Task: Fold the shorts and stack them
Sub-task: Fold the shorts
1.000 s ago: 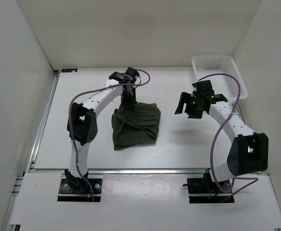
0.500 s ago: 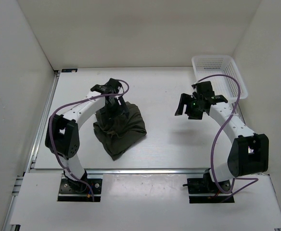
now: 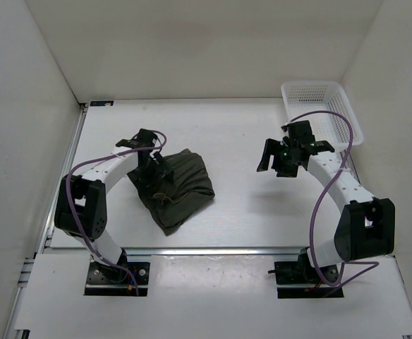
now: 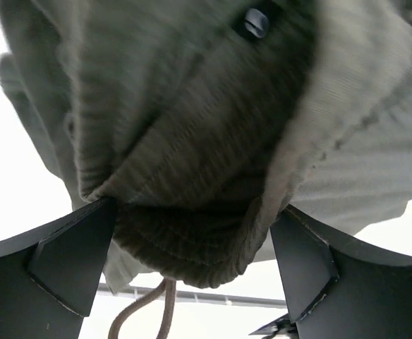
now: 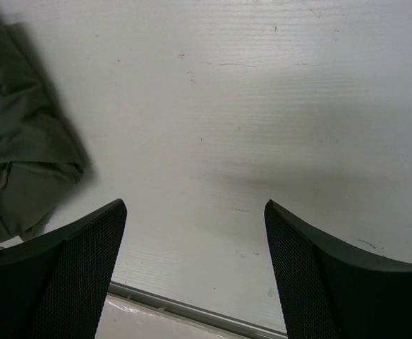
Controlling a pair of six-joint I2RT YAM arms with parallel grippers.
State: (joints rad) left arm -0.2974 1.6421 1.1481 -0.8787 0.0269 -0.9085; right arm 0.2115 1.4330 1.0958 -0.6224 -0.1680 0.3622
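The dark olive shorts [image 3: 185, 187] lie bunched in a folded heap on the table, left of centre. My left gripper [image 3: 154, 168] sits low at the heap's left edge. In the left wrist view its jaws [image 4: 193, 209] are spread wide, open, with a rolled fold of the shorts [image 4: 206, 141] lying between them and the drawstring [image 4: 160, 311] dangling below. My right gripper [image 3: 276, 157] hovers above bare table to the right, open and holding nothing. The right wrist view shows the gripper [image 5: 195, 205] over the white surface, with the shorts [image 5: 22, 162] at the far left.
A white mesh basket [image 3: 322, 106] stands at the back right corner, behind the right arm. White walls enclose the table on the left, back and right. A metal rail [image 3: 206, 248] runs along the table's near edge.
My left arm swung left and down, dragging the shorts left and turning them. Its jaws then went from shut on the cloth to wide open. The right arm stayed still.
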